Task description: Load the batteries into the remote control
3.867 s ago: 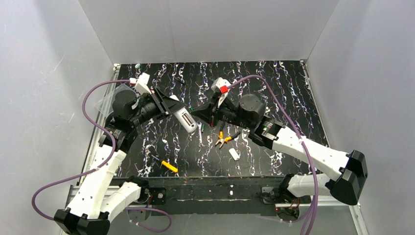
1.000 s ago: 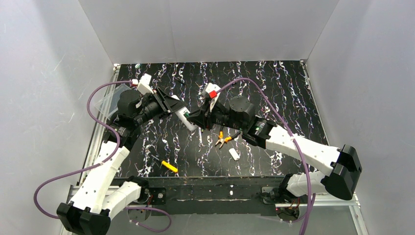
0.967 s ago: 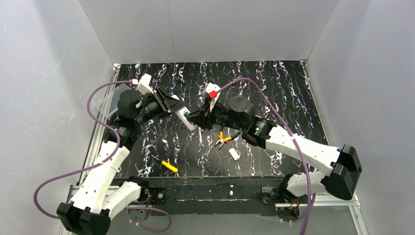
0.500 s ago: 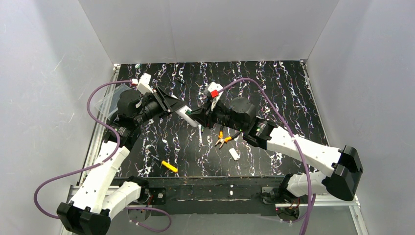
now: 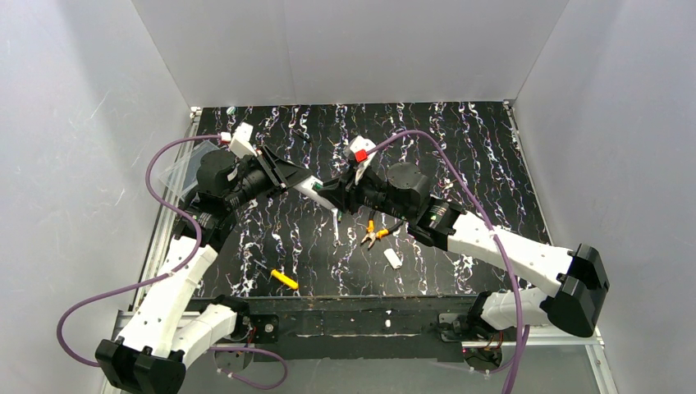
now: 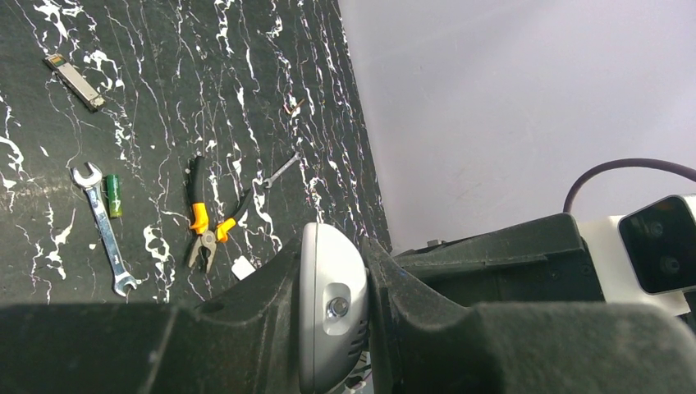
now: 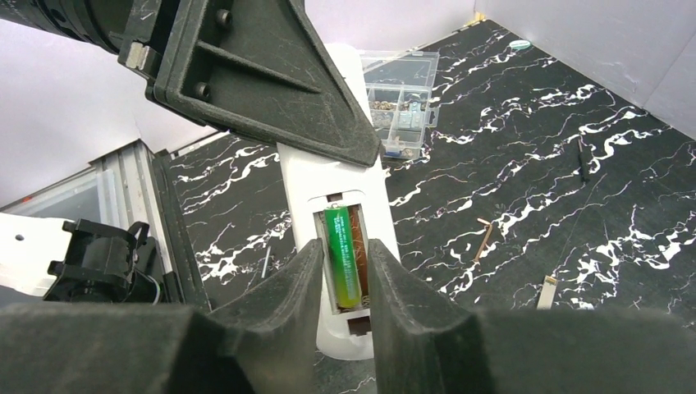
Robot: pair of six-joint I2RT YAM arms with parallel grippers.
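Left gripper [image 6: 332,256] clamps remote control [image 7: 316,185]; we see battery [image 7: 342,256] in its bay, between tips of right gripper [image 7: 345,246]. We cannot tell whether it pinches.

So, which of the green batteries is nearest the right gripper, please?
The battery in the remote's compartment; the other battery lies on the table beside the wrench.

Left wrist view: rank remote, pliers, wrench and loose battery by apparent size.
1. remote: looks largest, but it is nearest the camera, so unsure.
2-3. pliers and wrench: about alike in length.
4. battery: clearly smallest.
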